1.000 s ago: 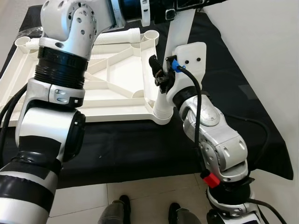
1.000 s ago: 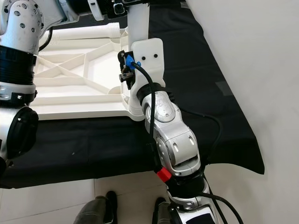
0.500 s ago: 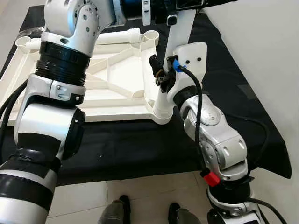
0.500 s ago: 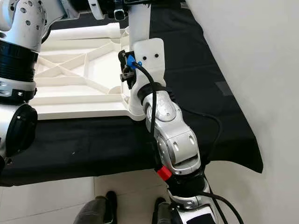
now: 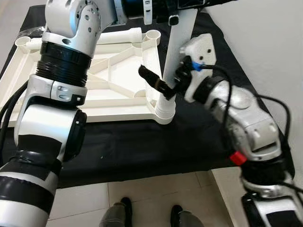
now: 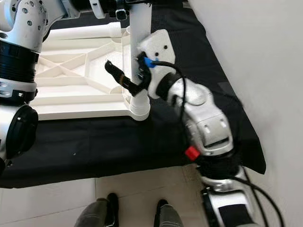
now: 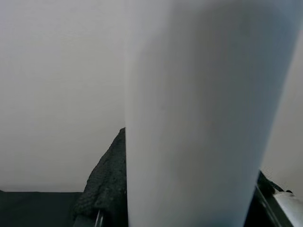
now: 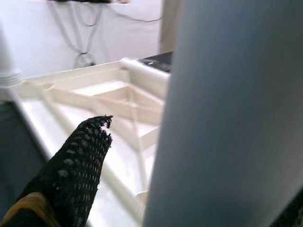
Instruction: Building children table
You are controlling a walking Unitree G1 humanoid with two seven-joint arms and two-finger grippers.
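The table top (image 5: 94, 90), a white ribbed plastic panel, is laid upside down on a black cloth (image 5: 142, 146) spread over the bench, so that its corner sockets face up to receive legs. In the nearest right corner socket (image 5: 165, 109) a white leg (image 5: 177, 52) is stood upright, its threaded foot seated in the round collar. The right end effector (image 5: 158, 85) is held about halfway up this leg, one black finger reaching out over the ribbing and open, with the leg against its inner side; a closing grip is not seen, and it is judged to be steadying or turning the leg into the socket. Higher up, the leg is held near its top by the left end effector (image 5: 173, 12), probably to keep it plumb; whether its fingers are clamped cannot be told. At the far edge a second leg (image 5: 113, 37) is laid flat beside another empty socket (image 5: 153, 35). A person's shoes (image 5: 125, 208) are seen on the tiled floor.
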